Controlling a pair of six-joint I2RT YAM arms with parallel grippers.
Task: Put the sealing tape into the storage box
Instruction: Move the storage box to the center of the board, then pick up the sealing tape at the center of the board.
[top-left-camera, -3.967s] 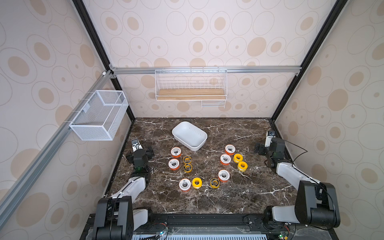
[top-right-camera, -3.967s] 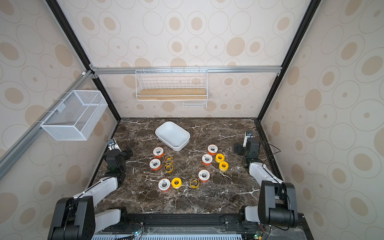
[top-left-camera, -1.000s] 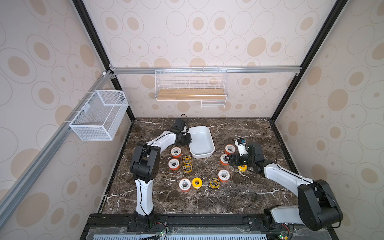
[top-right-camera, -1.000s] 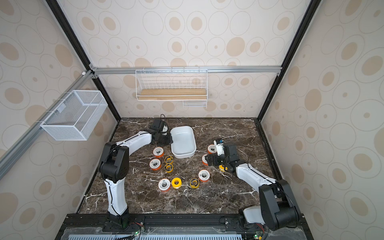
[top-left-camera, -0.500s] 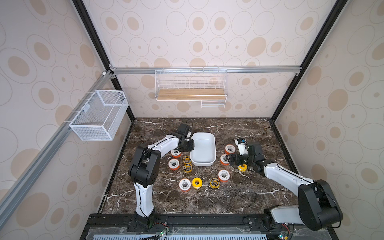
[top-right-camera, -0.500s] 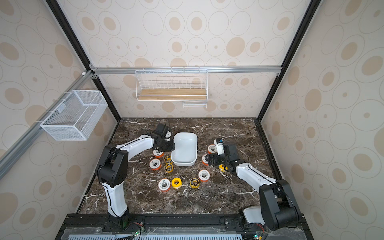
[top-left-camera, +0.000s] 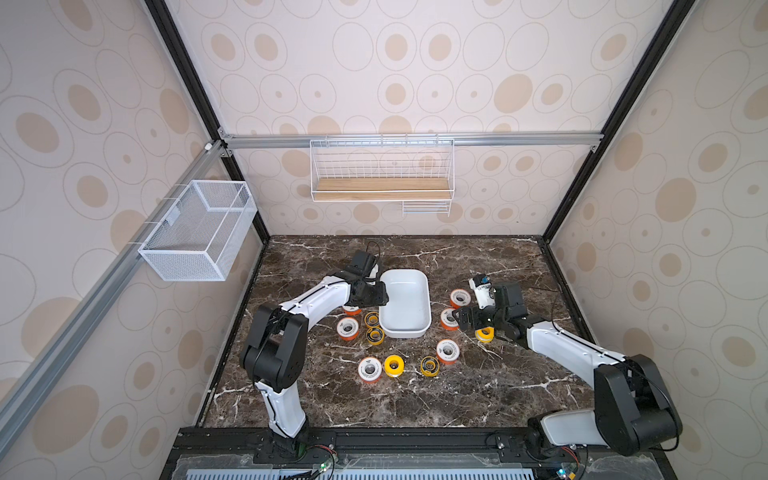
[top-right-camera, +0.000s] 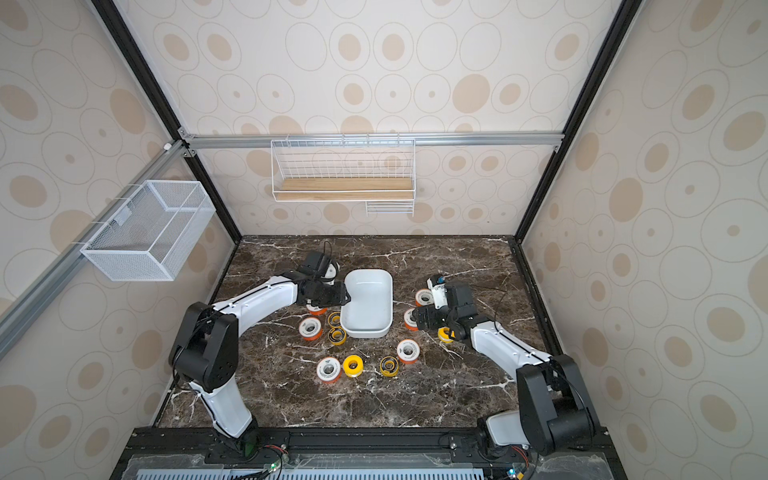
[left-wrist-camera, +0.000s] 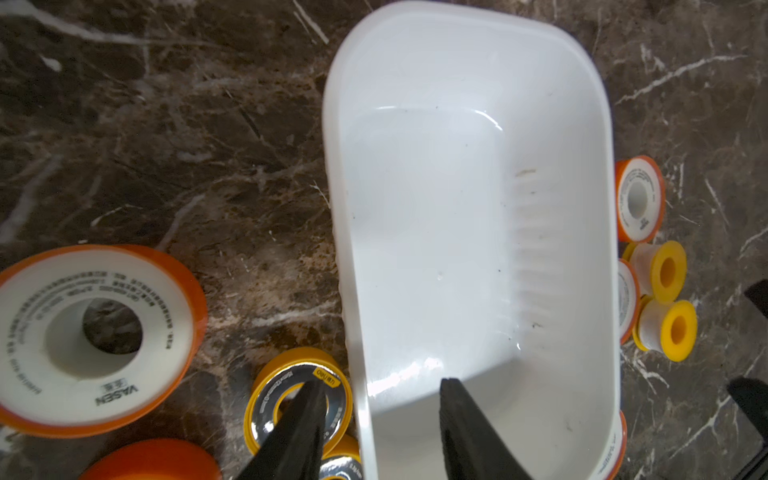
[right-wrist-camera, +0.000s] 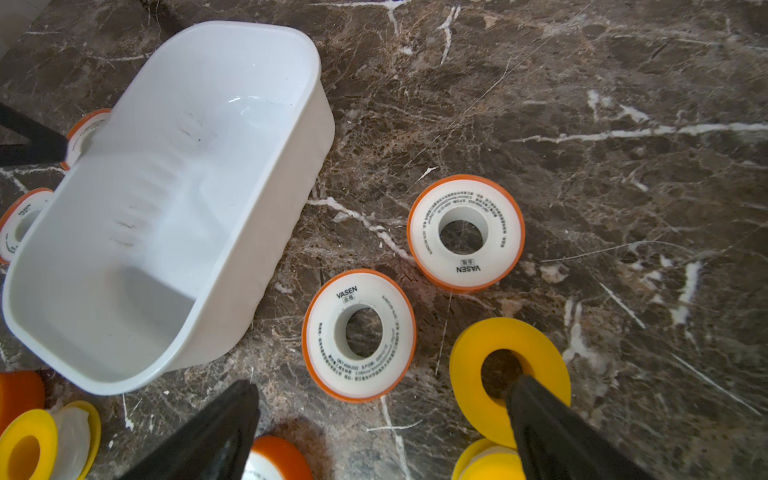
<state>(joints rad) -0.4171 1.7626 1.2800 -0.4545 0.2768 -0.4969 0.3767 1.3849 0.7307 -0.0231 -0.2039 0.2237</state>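
Note:
The white storage box lies empty at mid-table, its long axis pointing away from me. My left gripper is open astride its left rim, one finger inside, one outside over a dark-ringed yellow spool, with a gap on each side of the rim. Sealing tape spools lie around the box: orange white-faced ones, plain yellow ones. My right gripper hangs open over the right-hand spools, holding nothing.
A white mesh basket hangs on the left wall rail. A wire rack with a wooden board hangs on the back wall. Spools lie in a row in front of the box on the dark marble table.
The left gripper pulled the box nearer and turned it lengthwise, then its jaws opened off the rim. The right arm has moved in over the right-hand spools and stays open.

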